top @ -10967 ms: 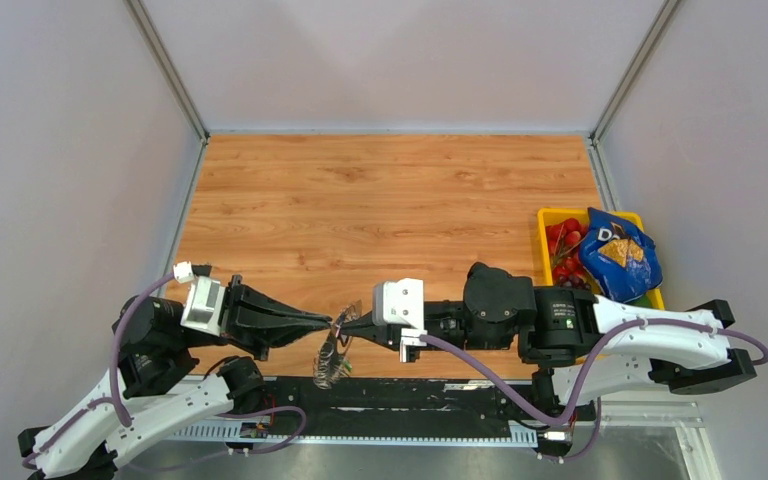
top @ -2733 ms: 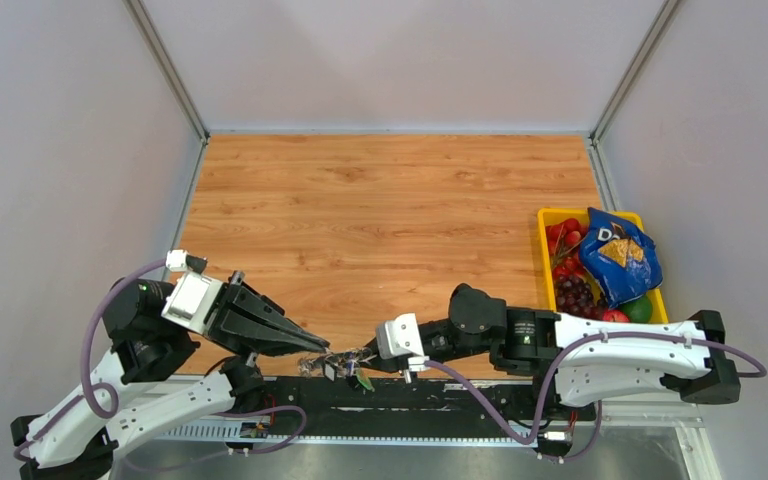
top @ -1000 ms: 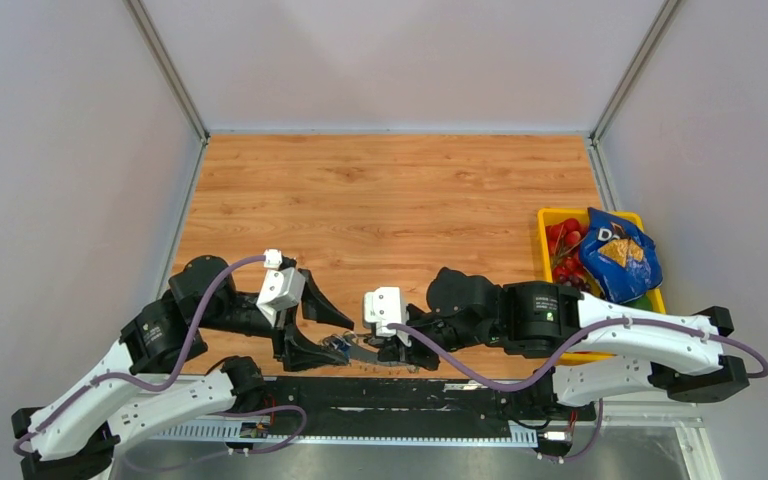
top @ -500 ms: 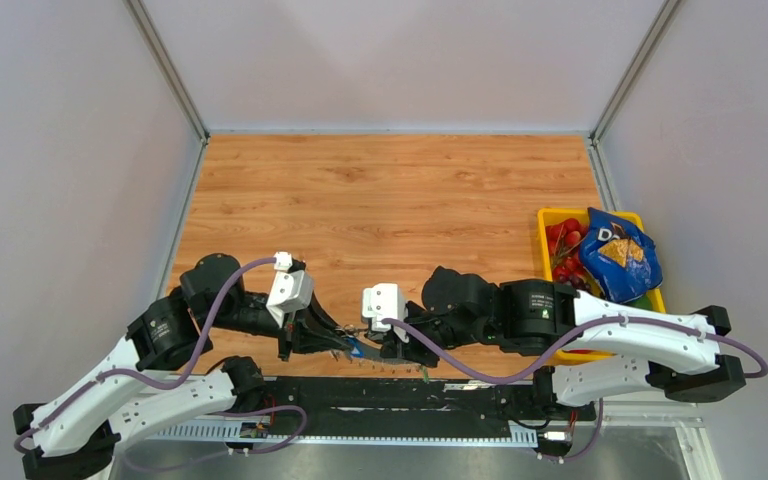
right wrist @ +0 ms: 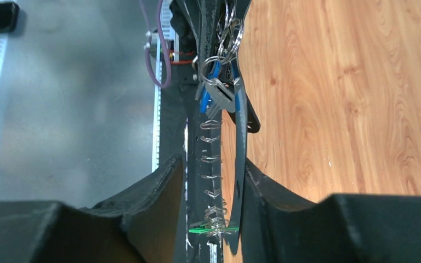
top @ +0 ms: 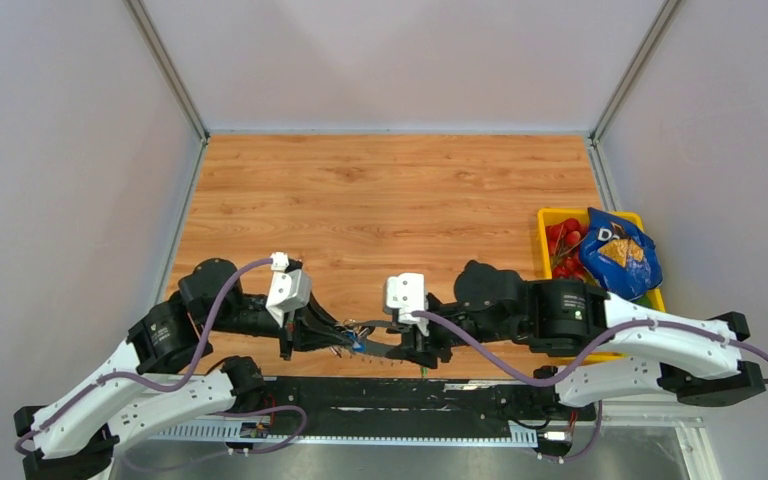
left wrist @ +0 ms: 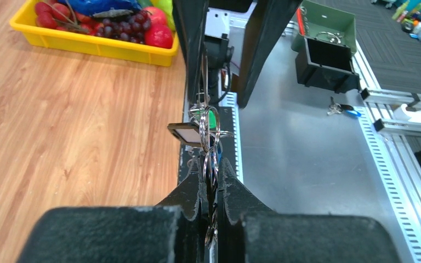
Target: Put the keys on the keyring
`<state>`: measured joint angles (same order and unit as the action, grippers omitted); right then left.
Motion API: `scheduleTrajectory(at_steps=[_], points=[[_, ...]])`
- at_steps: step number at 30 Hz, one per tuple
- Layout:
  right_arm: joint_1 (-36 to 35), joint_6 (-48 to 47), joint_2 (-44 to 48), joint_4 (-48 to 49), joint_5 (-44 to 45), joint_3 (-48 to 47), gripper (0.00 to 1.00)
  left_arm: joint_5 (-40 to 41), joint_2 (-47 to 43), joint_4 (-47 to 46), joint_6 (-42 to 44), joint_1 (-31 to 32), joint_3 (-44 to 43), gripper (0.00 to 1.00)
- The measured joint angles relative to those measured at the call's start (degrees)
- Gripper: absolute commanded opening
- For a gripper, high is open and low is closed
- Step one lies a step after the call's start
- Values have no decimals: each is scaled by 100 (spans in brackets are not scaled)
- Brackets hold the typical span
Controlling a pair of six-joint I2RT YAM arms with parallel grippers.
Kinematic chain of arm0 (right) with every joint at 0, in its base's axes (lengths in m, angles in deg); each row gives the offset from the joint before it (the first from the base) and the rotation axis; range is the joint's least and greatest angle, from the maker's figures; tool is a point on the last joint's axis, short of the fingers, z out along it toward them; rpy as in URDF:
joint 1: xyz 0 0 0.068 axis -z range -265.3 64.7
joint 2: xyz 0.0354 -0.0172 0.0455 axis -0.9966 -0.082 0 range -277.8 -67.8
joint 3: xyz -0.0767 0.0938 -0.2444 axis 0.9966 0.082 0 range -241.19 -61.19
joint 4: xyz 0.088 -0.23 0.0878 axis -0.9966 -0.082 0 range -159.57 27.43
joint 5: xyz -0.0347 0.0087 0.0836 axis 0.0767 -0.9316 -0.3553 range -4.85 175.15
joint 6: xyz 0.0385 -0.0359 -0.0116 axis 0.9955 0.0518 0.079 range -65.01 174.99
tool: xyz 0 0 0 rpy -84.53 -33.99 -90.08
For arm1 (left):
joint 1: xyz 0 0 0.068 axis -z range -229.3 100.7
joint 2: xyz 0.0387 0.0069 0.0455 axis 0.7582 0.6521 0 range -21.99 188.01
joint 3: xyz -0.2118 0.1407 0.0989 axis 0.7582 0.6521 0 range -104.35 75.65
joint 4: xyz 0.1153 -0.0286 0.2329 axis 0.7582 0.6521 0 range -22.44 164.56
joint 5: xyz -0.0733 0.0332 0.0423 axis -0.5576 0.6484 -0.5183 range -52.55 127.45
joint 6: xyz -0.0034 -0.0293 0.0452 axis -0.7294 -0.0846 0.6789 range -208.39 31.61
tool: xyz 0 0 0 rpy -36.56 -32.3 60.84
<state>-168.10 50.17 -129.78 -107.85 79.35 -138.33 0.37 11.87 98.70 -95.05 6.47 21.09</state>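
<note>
Your left claw (left wrist: pixel 211 183): pinched tight on the keys (left wrist: pixel 209 139).
Your right claw (right wrist: pixel 211 181): parted, keyring (right wrist: pixel 239 142) between its jaws.

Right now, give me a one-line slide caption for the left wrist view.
Left fingers pinching the keys at the table edge, right fingers just ahead, yellow fruit tray beyond.
</note>
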Motion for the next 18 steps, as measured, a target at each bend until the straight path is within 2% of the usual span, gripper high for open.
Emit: scheduleTrajectory(at_steps=[6,12,18], points=[[0,4,695,341,184,160,60,365,-450,-435,-236,0,350,0],[0,17,1333,675,365,564,64,697,-911,-785,-396,-2,514,0],[0,33,1510,1047,577,933,66,767,-1193,-1314,-553,-2,614,0]])
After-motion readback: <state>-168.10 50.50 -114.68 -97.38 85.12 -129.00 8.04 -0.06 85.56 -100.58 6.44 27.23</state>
